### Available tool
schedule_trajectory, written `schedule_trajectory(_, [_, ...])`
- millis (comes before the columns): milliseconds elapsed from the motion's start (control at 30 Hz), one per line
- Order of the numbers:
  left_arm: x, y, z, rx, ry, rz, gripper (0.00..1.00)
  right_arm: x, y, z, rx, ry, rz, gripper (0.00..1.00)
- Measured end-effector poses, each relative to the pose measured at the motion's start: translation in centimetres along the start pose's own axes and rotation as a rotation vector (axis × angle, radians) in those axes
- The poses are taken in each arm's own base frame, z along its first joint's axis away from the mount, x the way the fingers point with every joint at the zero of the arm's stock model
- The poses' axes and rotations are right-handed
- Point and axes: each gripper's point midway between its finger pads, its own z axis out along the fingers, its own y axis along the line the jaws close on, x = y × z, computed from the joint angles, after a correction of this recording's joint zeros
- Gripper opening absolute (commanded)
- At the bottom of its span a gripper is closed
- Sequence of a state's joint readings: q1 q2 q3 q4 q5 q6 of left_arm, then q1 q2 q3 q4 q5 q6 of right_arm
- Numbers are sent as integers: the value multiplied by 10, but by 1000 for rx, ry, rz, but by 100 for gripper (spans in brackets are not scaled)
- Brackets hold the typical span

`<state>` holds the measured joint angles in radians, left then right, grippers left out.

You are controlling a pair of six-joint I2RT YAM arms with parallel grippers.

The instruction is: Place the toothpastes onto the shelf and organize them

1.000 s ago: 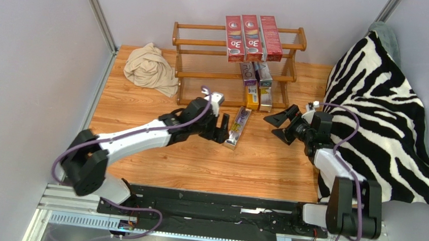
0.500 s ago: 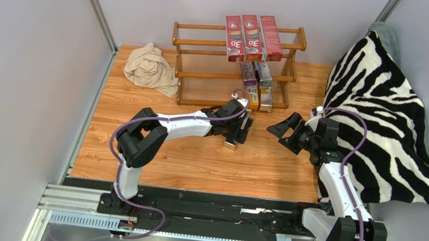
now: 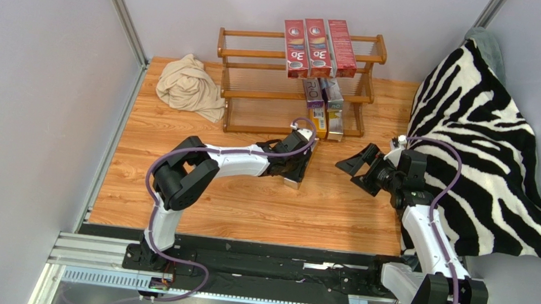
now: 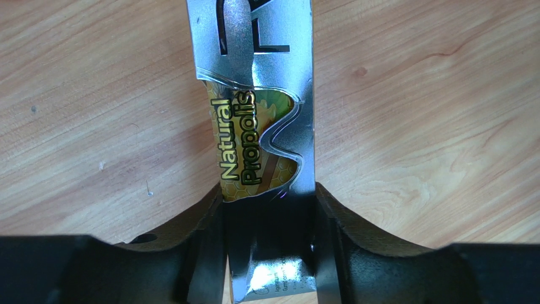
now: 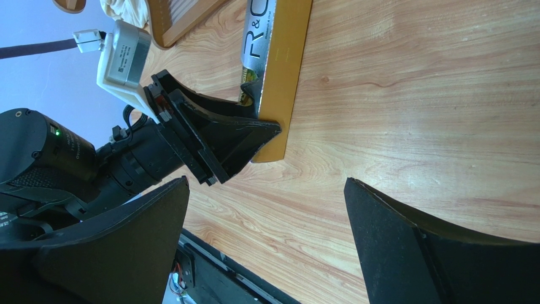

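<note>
The left gripper (image 4: 267,193) clamps the shiny silver "Natural Propolis" toothpaste carton (image 4: 253,63) lying on the wooden desk (image 3: 245,209), while the right gripper (image 5: 266,182) is spread wide; next, likely, comes a handover to the right gripper.

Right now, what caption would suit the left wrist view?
Left gripper closed on a silver cardboard toothpaste carton printed "Natural Propolis", lying flat on the light wooden tabletop.

My left gripper (image 4: 269,212) clasps the near end of a silver toothpaste carton (image 4: 253,76), black fingers (image 4: 201,250) pressed against its long sides. It lies flat on the wooden table (image 4: 95,95), pointing away.
</note>
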<state>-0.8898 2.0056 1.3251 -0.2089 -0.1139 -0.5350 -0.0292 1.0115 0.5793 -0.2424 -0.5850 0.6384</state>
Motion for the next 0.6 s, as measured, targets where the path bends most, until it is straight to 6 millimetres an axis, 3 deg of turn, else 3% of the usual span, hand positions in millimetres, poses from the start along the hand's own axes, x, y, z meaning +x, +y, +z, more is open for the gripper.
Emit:
schedule_trajectory(100, [2, -1, -2, 24, -27, -12, 44, 4, -3, 1, -2, 10, 5, 99])
schedule_trajectory(300, [27, 1, -24, 33, -18, 2, 44, 28, -9, 9, -18, 61, 30, 99])
schedule_trajectory(433, [51, -9, -50, 35, 7, 53, 45, 58, 6, 20, -63, 142, 5, 99])
schedule_trajectory(600, [45, -36, -90, 77, -54, 93, 45, 83, 31, 34, -134, 206, -18, 98])
